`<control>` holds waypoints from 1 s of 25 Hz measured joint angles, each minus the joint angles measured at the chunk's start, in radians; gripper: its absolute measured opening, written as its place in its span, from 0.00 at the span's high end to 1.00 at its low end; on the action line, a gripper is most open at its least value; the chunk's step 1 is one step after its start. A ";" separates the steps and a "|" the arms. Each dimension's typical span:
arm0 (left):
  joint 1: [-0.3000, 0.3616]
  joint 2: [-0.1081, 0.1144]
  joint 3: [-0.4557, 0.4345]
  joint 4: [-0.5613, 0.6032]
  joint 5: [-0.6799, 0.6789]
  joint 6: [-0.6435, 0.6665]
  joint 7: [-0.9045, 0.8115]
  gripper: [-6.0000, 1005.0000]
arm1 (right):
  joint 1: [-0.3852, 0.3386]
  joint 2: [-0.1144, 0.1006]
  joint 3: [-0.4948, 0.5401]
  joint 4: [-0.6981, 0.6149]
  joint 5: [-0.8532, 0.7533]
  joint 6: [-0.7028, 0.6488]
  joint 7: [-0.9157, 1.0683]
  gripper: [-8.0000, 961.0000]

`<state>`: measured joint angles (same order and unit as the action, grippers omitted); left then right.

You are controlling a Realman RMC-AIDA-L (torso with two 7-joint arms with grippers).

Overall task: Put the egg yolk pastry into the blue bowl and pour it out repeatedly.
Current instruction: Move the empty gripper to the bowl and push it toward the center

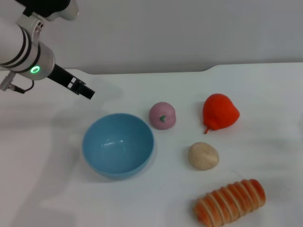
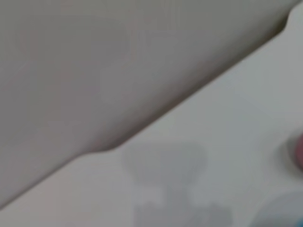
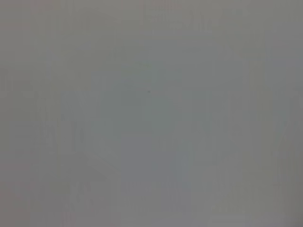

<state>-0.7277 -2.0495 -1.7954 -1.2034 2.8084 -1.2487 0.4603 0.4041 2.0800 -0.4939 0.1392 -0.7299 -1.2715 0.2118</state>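
The egg yolk pastry [image 1: 203, 156], a pale tan ball, lies on the white table to the right of the blue bowl [image 1: 118, 144]. The bowl stands upright with nothing inside it. My left gripper [image 1: 81, 88] hangs above the table behind and to the left of the bowl, apart from both, holding nothing that I can see. In the left wrist view only a sliver of the blue bowl [image 2: 284, 213] shows at the picture's edge. The right arm and its gripper are out of view, and the right wrist view shows plain grey.
A pink ball [image 1: 162, 115] with a green mark sits just behind the bowl's right side. A red pear-shaped fruit [image 1: 220, 112] lies farther right. An orange ridged bread roll [image 1: 230, 202] lies near the front. The table's back edge [image 1: 142, 72] meets a grey wall.
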 joint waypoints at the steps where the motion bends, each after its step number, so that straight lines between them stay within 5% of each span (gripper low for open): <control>1: -0.002 0.001 -0.007 0.000 0.002 -0.017 0.005 0.16 | 0.000 0.000 0.000 0.000 0.000 0.000 0.000 0.33; 25: -0.030 -0.001 -0.032 0.056 0.008 -0.205 0.072 0.16 | 0.004 0.002 0.000 0.001 -0.005 -0.002 0.000 0.33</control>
<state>-0.7581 -2.0508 -1.8270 -1.1478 2.8168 -1.4540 0.5325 0.4085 2.0816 -0.4939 0.1405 -0.7349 -1.2735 0.2117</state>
